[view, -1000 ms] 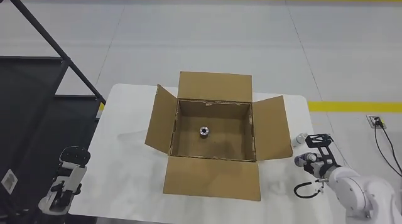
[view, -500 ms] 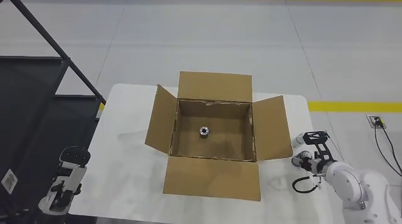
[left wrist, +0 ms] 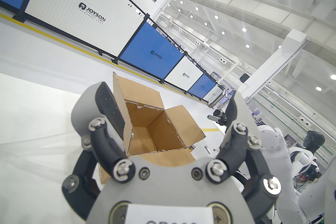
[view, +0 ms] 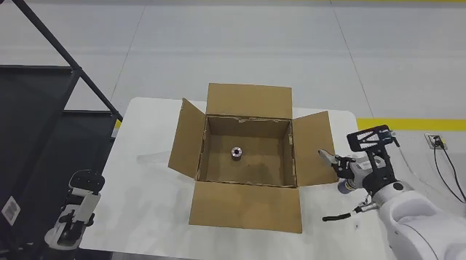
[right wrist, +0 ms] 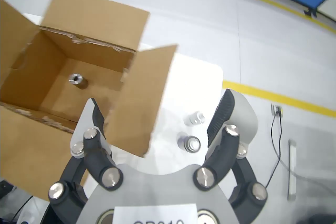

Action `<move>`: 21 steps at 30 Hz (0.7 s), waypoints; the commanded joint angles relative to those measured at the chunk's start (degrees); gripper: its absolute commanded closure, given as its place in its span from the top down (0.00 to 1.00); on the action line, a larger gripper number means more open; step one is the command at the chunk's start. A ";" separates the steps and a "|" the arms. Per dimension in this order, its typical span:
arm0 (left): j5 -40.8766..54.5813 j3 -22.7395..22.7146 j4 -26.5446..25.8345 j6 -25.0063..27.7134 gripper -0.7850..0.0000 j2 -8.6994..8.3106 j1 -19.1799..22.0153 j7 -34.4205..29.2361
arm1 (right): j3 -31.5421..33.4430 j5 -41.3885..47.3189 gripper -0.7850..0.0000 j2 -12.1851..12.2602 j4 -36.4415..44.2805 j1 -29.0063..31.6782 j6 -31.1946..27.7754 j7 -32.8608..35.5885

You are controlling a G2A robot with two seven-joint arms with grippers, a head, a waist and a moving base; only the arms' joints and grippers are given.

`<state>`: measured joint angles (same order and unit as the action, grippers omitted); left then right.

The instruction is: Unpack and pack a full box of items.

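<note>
The left claw (left wrist: 170, 104) sits by the counter's (view: 145, 187) left near edge, jaws spread wide and holding nothing. The cardboard box (view: 247, 100) stands mid-counter with all four flaps folded out, and a small metal part (view: 237, 151) rests on its floor. The right claw (right wrist: 161, 101) hangs by the box's right flap, wide open and empty, above a pale small part (right wrist: 195, 118) and a metal cylinder (right wrist: 189, 143) on the counter.
</note>
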<state>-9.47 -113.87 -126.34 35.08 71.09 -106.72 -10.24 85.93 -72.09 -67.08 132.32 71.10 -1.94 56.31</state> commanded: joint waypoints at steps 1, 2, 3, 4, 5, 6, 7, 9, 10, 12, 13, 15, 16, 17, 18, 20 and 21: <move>0.00 0.00 0.00 0.00 1.00 0.00 0.00 0.00 | -7.59 -2.09 1.00 -0.31 -3.39 -6.32 -2.20 2.76; 0.00 0.00 0.00 0.00 1.00 0.00 0.00 0.00 | -11.37 -2.77 1.00 -0.64 -6.29 -10.05 -2.77 4.44; 0.00 0.00 0.00 0.00 1.00 0.00 0.00 0.00 | -15.07 -2.75 1.00 -1.14 -9.58 -14.13 -2.66 5.34; 0.00 0.00 0.00 0.00 1.00 0.00 0.00 0.00 | -18.75 -2.18 1.00 -1.75 -13.70 -18.22 -2.56 6.34; 0.00 0.00 0.00 0.00 1.00 0.00 0.00 0.00 | -22.29 -1.53 1.00 -2.47 -18.08 -22.42 -2.32 7.35; 0.00 0.00 0.00 0.00 1.00 0.00 0.00 0.00 | -25.72 0.21 1.00 -3.31 -22.59 -26.38 -2.27 7.80; 0.07 -0.12 0.17 -0.61 1.00 0.01 0.24 0.21 | -28.79 1.62 1.00 -4.19 -27.33 -30.21 -2.12 8.22; 0.44 -0.80 0.82 -1.64 1.00 0.02 0.55 0.75 | -34.43 4.22 1.00 -6.12 -36.61 -36.81 -1.44 8.38; 0.73 -1.11 1.07 -2.10 1.00 0.03 0.60 0.92 | -36.90 6.17 1.00 -7.15 -40.95 -39.44 -1.19 7.91; 1.33 -1.72 1.34 -2.47 1.00 0.04 0.60 1.06 | -41.25 9.35 1.00 -9.19 -49.32 -43.90 -1.23 6.85; 1.66 -2.01 1.41 -2.54 1.00 0.05 0.52 1.11 | -43.00 11.25 1.00 -10.19 -53.08 -45.56 -1.41 5.83; 1.86 -2.20 1.45 -2.52 1.00 0.06 0.45 1.09 | -45.97 13.98 1.00 -12.05 -60.11 -48.26 -1.87 3.88; 1.86 -2.20 1.45 -2.52 1.00 0.06 0.45 1.09 | -47.21 15.43 1.00 -12.93 -63.17 -49.14 -2.30 2.71; 1.86 -2.20 1.45 -2.52 1.00 0.06 0.45 1.09 | -48.26 16.56 1.00 -13.75 -66.07 -49.90 -2.49 1.59; 1.86 -2.20 1.45 -2.52 1.00 0.06 0.45 1.09 | -49.10 17.89 1.00 -14.54 -68.62 -50.45 -2.79 0.27; 1.86 -2.20 1.45 -2.52 1.00 0.06 0.45 1.09 | -50.68 19.25 1.00 -15.96 -73.10 -51.37 -3.24 -2.14; 1.86 -2.20 1.45 -2.52 1.00 0.06 0.45 1.09 | -51.07 20.74 1.00 -16.61 -74.94 -51.39 -3.64 -3.69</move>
<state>-7.61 -116.07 -124.88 32.56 71.15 -106.27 -9.15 35.31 -52.69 -83.04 59.88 19.79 -5.27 54.26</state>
